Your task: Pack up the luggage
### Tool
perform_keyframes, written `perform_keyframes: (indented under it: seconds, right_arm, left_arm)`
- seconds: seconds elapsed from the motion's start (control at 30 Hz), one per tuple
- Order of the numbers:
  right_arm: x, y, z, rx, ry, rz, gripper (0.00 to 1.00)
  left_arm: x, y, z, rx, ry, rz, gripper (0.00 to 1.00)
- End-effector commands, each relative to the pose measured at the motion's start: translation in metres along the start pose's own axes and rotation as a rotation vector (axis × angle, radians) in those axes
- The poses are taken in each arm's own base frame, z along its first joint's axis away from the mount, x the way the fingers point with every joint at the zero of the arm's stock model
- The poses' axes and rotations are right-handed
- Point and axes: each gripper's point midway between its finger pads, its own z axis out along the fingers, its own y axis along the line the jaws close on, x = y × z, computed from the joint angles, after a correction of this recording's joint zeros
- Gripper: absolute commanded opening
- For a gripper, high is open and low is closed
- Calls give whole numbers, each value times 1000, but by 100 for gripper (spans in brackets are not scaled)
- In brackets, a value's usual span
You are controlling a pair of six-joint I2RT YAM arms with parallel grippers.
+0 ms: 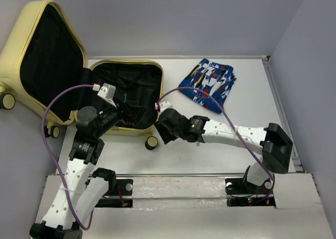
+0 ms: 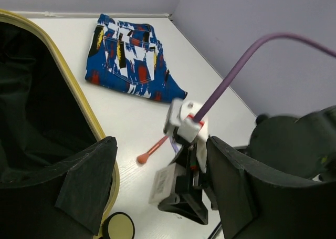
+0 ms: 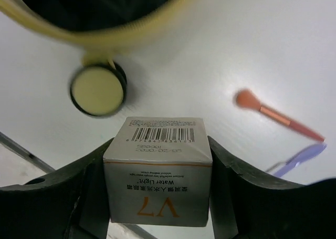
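Packing looks barely begun, judging by what lies where. The luggage [image 1: 14,52] stands open in the upper left of the overhead view, its lid leaning back at the far left and its base flat on the table [image 1: 252,92]. The black lining that shows holds nothing I can make out, though the left arm hides part of the base. The right gripper [image 3: 158,149] sits near the centre of that view, just beside the case's near right corner. Its jaws are pressed against both sides of a small white box [image 3: 157,176] with a barcode, so this item seems to be the one in hand; whether it is off the table I cannot tell. The left gripper [image 1: 122,110] hangs over the case's base with its jaws apart and nothing between them. A folded blue patterned garment [image 1: 207,85] lies in the upper middle of the overhead view, well apart from the case, and a pink makeup brush [image 3: 273,114] lies on the table at the right of the right wrist view. All three items, and closing the lid, appear left to do.
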Motion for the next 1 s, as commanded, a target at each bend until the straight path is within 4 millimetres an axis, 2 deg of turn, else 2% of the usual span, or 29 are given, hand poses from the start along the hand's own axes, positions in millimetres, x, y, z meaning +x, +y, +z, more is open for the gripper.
perform_keyframes:
  seconds: [0.0, 0.03, 0.07, 0.1, 0.13, 0.17, 0.2, 0.23, 0.27, 0.3, 0.33, 0.37, 0.47, 0.5, 0.53, 0.57, 0.6, 0.67, 0.7, 0.73, 0.77, 0.8, 0.83, 0.87, 0.9, 0.97]
  right_arm:
    - [-129, -5, -28, 1, -319, 36, 28]
    - [-144, -5, -26, -18, -347, 45, 28]
    - [-178, -11, -30, -43, -421, 88, 29]
    - [-184, 0, -15, -116, -411, 84, 29]
    - [-217, 5, -21, -179, -492, 117, 29]
    - [-209, 6, -5, -173, -460, 123, 30]
    - [-221, 14, -1, -200, -482, 135, 33]
    - [-247, 14, -8, -221, -530, 159, 50]
    - [-247, 12, 17, -211, -503, 176, 62]
    - [-261, 3, 18, -202, -525, 199, 79]
    - [-261, -5, 26, -195, -514, 219, 84]
    - [-259, -12, 31, -205, -496, 272, 88]
    - [-258, -38, 14, -244, -514, 345, 89]
    - [-245, -59, 4, -216, -525, 370, 89]
    - [-215, -78, 14, -155, -477, 379, 87]
    - [-203, -85, 8, -126, -473, 374, 87]
    - [-200, -94, -19, -99, -518, 373, 86]
    - [-170, -118, -29, 0, -511, 384, 81]
    - [-132, -127, -34, 40, -475, 394, 79]
    - [-111, -136, -35, 65, -451, 410, 76]
    - [-87, -143, -33, 88, -414, 437, 75]
    - [-42, -146, -22, 114, -333, 442, 74]
    - [-31, -153, -32, 131, -342, 468, 73]
    - [-16, -154, -34, 139, -322, 502, 73]
    - [17, -156, -29, 158, -262, 513, 72]
    - [28, -158, -40, 149, -286, 569, 71]
  left_arm:
    - [-9, -8, -3, 23, -35, 32, 80]
    - [-10, -8, -4, 20, -40, 35, 80]
    - [-10, -7, -4, 11, -42, 37, 80]
    - [-11, -7, -5, 7, -45, 37, 80]
    - [-11, -6, -5, 1, -47, 40, 79]
    - [-11, -6, -5, 1, -47, 40, 79]
    - [-12, -5, -5, -4, -50, 39, 79]
    - [-12, -4, -5, -8, -50, 39, 79]
    - [-14, -4, -5, -12, -54, 41, 78]
    - [-14, -3, -5, -19, -54, 41, 78]
    - [-14, -2, -5, -22, -56, 41, 78]
    - [-13, -2, -5, -22, -54, 41, 77]
    - [-12, -4, -4, -4, -54, 40, 77]
    - [-11, -6, -3, 10, -53, 33, 77]
    - [-10, -5, -1, 15, -49, 29, 76]
    - [-9, -4, 0, 16, -44, 24, 75]
    - [-9, -6, 2, 28, -44, 13, 74]
    - [-1, -2, 8, 31, -25, -27, 70]
    - [-1, -3, 13, 41, -28, -62, 69]
    - [2, -4, 16, 50, -20, -77, 68]
    - [7, -16, 21, 87, -1, -83, 67]
    - [8, -16, 26, 70, -2, -86, 67]
    - [15, -17, 34, 53, 19, -102, 67]
    - [17, -24, 41, 51, 22, -102, 67]
    - [29, -43, 51, 52, 42, -103, 67]
    - [47, -58, 79, 1, 104, -37, 68]
